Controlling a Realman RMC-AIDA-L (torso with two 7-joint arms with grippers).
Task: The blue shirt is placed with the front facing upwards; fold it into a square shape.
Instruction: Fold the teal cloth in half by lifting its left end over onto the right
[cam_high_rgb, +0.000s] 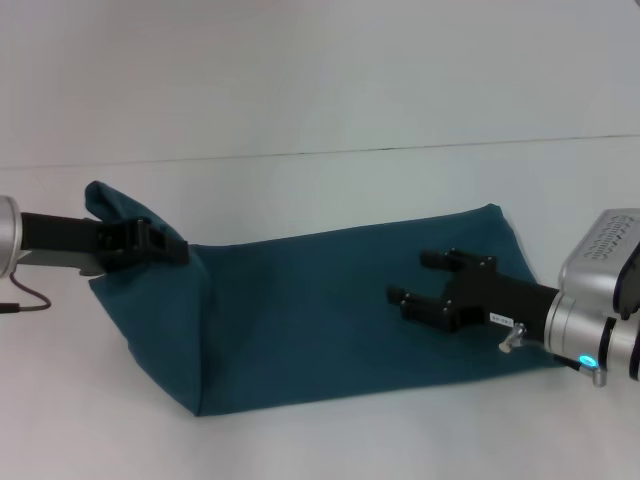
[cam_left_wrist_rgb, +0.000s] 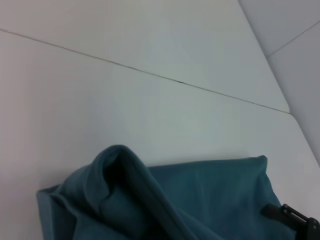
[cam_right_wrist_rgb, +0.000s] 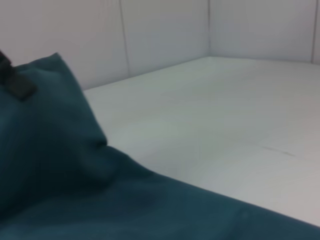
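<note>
Nearest to me lies the front edge of the blue shirt (cam_high_rgb: 330, 310), a long folded band stretched across the white table (cam_high_rgb: 300, 100), with its low corner toward my left side. No print shows on the upper face, so what I see is plain cloth.

Over its right part hovers my right gripper (cam_high_rgb: 432, 282), its fingers spread apart and holding nothing; I cannot tell whether the tips touch the cloth or hang just above it. The right end of the band lies flat beneath and beyond that arm.

Farther off, at the left end, my left gripper (cam_high_rgb: 150, 243) is clamped on a raised bunch of the shirt, lifting that end clear of the table so the cloth rises into a peak. From my left wrist the peak shows as a rolled hump (cam_left_wrist_rgb: 117, 172) with the flat part running away behind it (the dark thing at the edge there is my other gripper (cam_left_wrist_rgb: 295, 219)).

I judge the next fold is to carry this left end over toward the right. The risk is the thin pinch: if I hold only the upper layer, the lower ones will slide out and the fold will land crooked. And with nothing pinning the right end, the whole band may drag along instead of doubling over
</note>
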